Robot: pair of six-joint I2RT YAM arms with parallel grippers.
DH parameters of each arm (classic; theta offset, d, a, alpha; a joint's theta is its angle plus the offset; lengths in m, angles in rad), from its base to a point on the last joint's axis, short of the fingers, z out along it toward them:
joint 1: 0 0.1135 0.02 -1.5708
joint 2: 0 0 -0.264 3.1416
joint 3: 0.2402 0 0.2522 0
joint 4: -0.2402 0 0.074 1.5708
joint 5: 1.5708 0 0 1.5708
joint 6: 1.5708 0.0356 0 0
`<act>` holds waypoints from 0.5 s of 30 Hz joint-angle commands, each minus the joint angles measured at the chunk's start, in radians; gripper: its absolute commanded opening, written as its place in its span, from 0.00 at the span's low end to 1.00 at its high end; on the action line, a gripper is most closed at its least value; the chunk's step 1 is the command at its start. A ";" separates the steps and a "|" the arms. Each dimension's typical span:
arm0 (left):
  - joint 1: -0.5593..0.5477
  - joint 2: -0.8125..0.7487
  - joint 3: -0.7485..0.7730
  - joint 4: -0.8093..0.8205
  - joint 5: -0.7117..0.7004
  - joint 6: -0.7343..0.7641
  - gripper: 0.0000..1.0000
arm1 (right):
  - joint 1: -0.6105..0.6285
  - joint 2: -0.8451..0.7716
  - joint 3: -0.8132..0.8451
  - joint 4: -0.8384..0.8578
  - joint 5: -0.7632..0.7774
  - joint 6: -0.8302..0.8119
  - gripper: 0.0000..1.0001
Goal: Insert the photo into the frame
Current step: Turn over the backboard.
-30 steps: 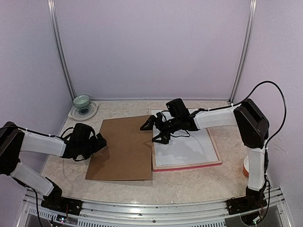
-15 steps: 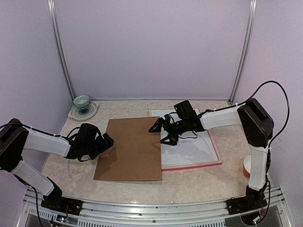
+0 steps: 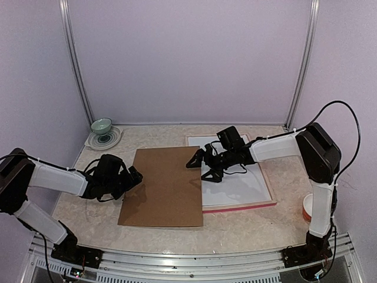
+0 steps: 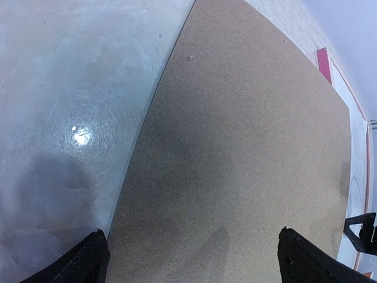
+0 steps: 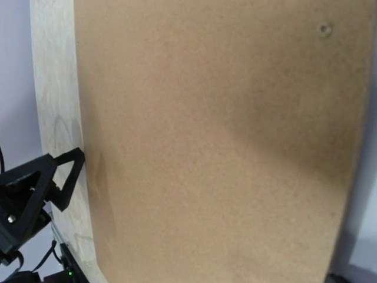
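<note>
Sliding rightward, the brown board (image 3: 162, 186) is now overlapping the left rail of the frame (image 3: 241, 207). Flanking it, the left gripper (image 3: 134, 177) and right gripper (image 3: 200, 169) are gaping wide, holding nothing. The photo's picture is not showing anywhere; only a white sheet (image 3: 241, 186) is lying inside the frame. Closing up seems underway, and the next move is probably squaring the board within the rails.

The space is enclosed by a plain lilac back wall (image 3: 188, 59) and matching side walls (image 3: 29, 88), joined at the rear corners by slim metal uprights (image 3: 75, 65). A table (image 3: 235, 227) with a pale, marbled beige top is set below, edged at the near side by an aluminium rail (image 3: 194, 262). Even light is cast throughout, and a small bright glare (image 4: 79, 135) is mirrored in the glossy tabletop.
</note>
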 commanded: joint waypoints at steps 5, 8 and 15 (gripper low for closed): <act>-0.040 0.042 -0.045 -0.070 0.132 -0.047 0.99 | 0.005 -0.038 -0.035 0.006 -0.043 -0.017 0.99; -0.040 0.042 -0.048 -0.070 0.132 -0.046 0.99 | 0.005 -0.044 -0.043 0.006 -0.040 -0.020 0.99; -0.040 0.042 -0.057 -0.067 0.132 -0.047 0.99 | -0.001 -0.058 -0.069 0.003 -0.027 -0.024 0.99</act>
